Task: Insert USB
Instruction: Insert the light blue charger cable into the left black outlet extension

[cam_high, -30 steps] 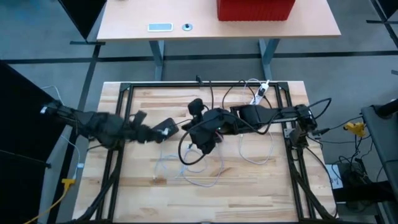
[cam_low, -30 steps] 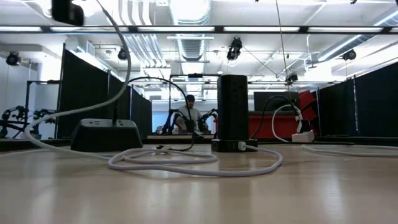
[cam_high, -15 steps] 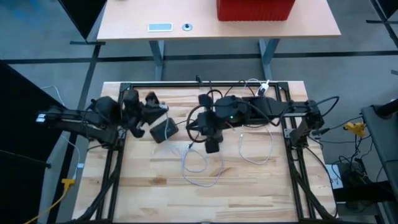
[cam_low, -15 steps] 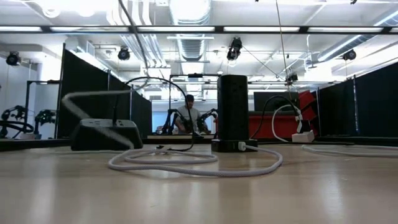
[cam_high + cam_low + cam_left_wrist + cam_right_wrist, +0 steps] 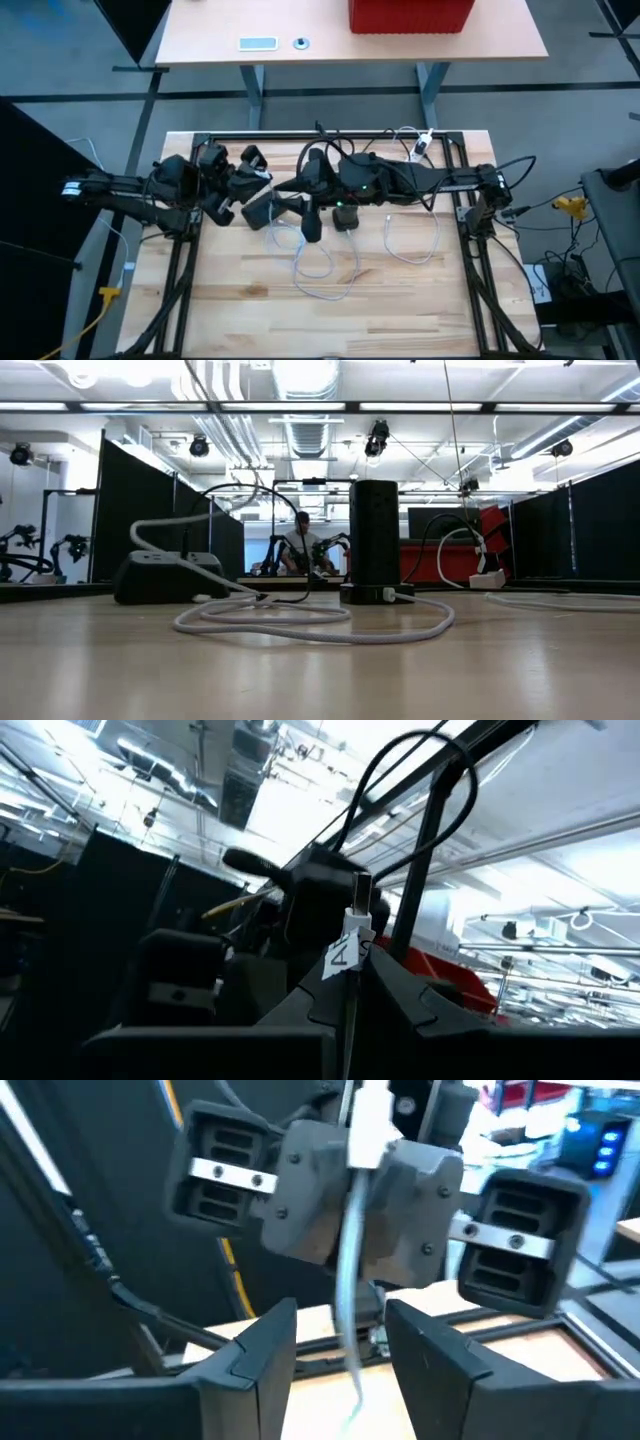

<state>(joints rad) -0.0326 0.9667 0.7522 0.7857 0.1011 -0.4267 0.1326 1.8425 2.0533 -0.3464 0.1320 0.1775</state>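
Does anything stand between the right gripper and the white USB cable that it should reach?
Nothing visible does. The white USB cable hangs straight into the gap of the open right gripper. The left gripper, shut, holds its plug end.

The table (image 5: 400, 300) I worked over was pale butcher-block wood, its planks showing a smooth, faintly satin face. The white cable (image 5: 300, 622) lying on it looked like soft, matt rubbery plastic. The black tower (image 5: 375, 532) and the low charging hub (image 5: 168, 575) both seemed matt black plastic. My right gripper (image 5: 340, 1345) had dark matt plastic fingers, and the left gripper (image 5: 365, 1190) facing it wore a grey moulded plastic shell with bright metal strips. The frame (image 5: 330, 136) around the table looked like black-painted metal.
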